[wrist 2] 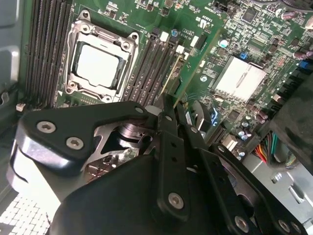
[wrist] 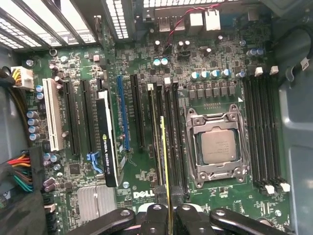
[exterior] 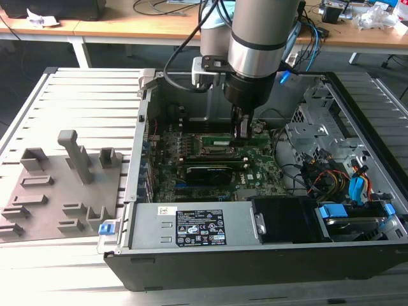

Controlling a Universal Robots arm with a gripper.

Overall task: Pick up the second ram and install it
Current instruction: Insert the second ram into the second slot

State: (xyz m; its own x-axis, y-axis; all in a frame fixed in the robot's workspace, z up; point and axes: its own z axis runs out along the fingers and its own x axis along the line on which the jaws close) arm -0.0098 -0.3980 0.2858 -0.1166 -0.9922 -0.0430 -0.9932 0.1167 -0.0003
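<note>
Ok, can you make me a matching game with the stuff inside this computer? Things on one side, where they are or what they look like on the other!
Things:
1. the second ram
2. processor socket
3. gripper
4. long black module

Descriptions:
A. shiny square chip in a metal frame
B. shut on a thin green stick
C. standing on edge over the slots beside the socket
D. plugged into the board, near a blue slot

Pairs: 1-C, 2-A, 3-B, 4-D
</note>
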